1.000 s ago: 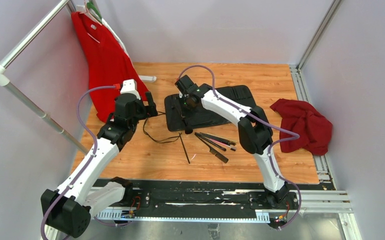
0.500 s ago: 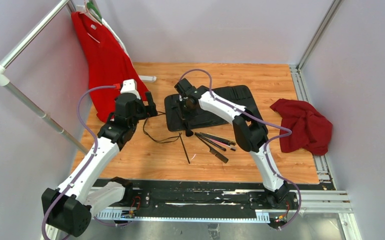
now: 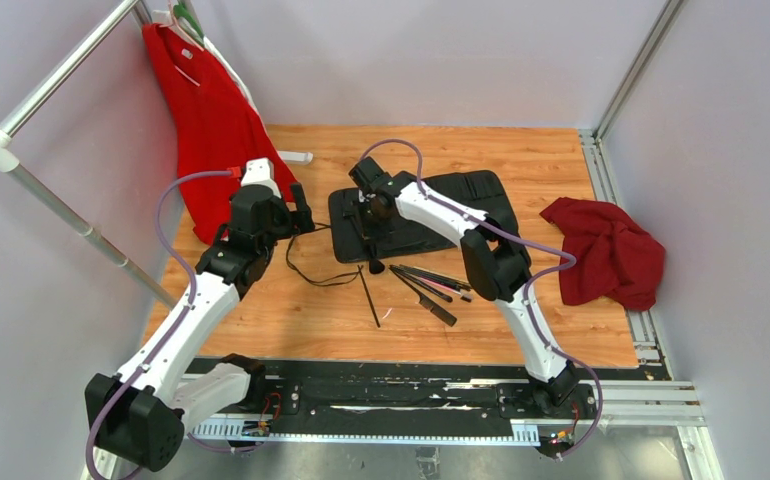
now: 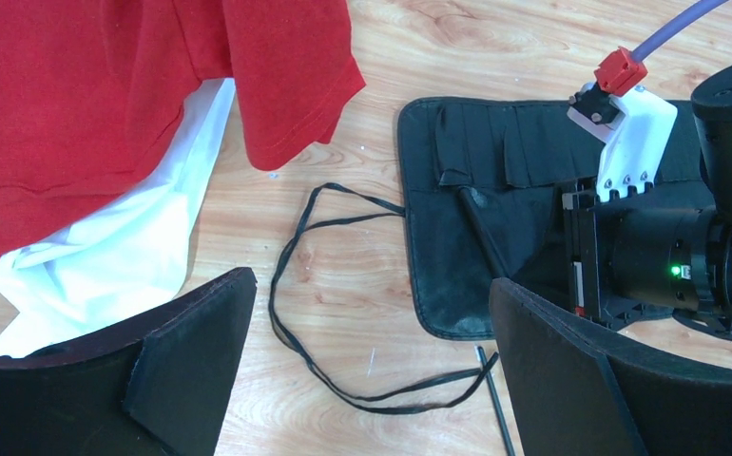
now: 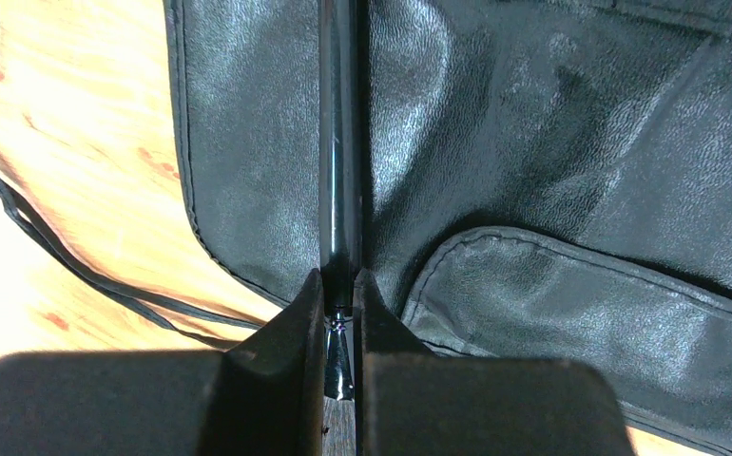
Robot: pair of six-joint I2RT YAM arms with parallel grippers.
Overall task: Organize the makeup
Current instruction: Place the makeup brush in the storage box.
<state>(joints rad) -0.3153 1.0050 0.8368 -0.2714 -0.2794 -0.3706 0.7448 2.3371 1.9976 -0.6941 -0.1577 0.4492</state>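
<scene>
We count one brush (image 5: 339, 142) pinched in the right gripper (image 5: 340, 290) over the 9 o'clock end of the case (image 3: 466, 190), not plainly pocketed, the other brushes (image 3: 428, 283) loose on the table (image 3: 521, 160) at its 6 o'clock, and the left gripper (image 4: 372, 342) spread empty at 9 o'clock.

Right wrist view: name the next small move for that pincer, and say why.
Probably push the brush a little way along its own length into the case. The right pincer is shut on its handle, and in the left wrist view its far end sits only at the mouth of a slot.
</scene>
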